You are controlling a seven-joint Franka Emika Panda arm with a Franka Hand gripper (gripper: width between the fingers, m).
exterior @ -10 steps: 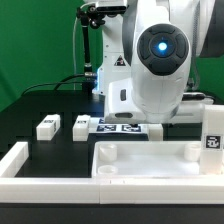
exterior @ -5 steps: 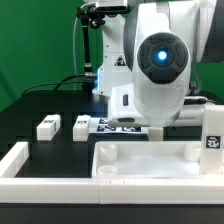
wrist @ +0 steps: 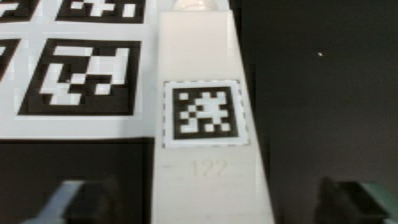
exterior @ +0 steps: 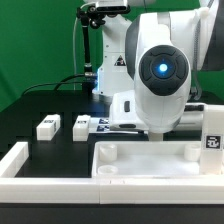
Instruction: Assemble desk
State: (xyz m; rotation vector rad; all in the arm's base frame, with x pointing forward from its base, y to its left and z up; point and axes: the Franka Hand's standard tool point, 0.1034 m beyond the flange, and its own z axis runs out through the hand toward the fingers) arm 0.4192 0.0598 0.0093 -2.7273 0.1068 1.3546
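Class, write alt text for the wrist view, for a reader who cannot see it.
A white desk leg bearing a black-and-white square tag lies on the black table, between the two fingers of the open gripper, neither touching it. Beside it lies the marker board with larger tags.

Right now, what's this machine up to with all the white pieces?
A robot arm is putting a small white desk together. Its gripper is open and hangs over one tagged leg lying beside the marker board, with a finger on either side but not closed on it. The tray-like desk top lies at the front with one leg visibly fitted. A second leg and a third leg lie on the black table.
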